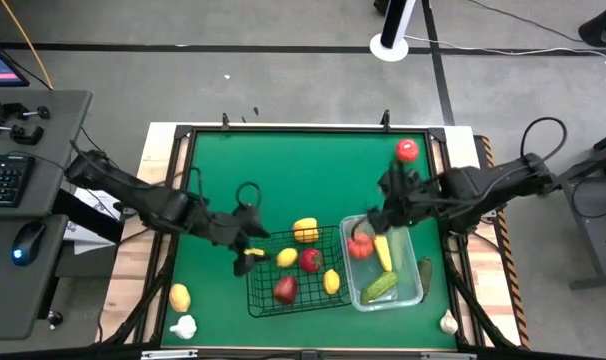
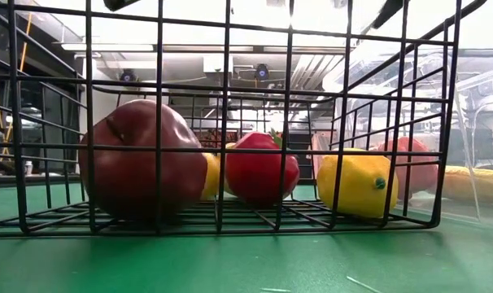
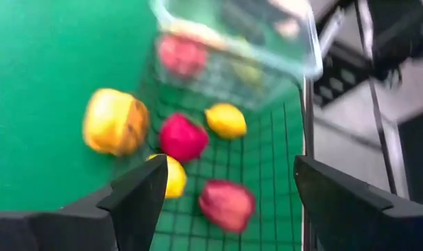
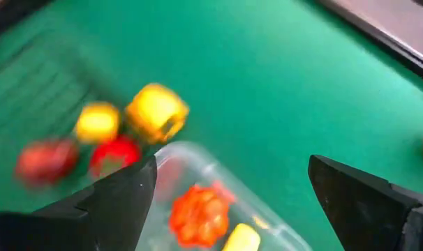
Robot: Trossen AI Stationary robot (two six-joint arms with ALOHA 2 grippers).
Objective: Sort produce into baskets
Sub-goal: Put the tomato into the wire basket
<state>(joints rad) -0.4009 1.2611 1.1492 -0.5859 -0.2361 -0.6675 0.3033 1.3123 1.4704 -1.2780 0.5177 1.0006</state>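
From table height we see the black wire basket (image 2: 230,122) closest, holding a dark red apple (image 2: 141,159), a red tomato (image 2: 261,167) and a lemon (image 2: 359,183). Beyond it lies the clear tub (image 1: 383,262) with a tomato (image 1: 360,246), corn (image 1: 382,250) and a cucumber (image 1: 379,288). Our left gripper (image 1: 245,250) hangs wide and empty over the basket's left edge, our right gripper (image 1: 368,225) wide and empty over the tub's far corner.
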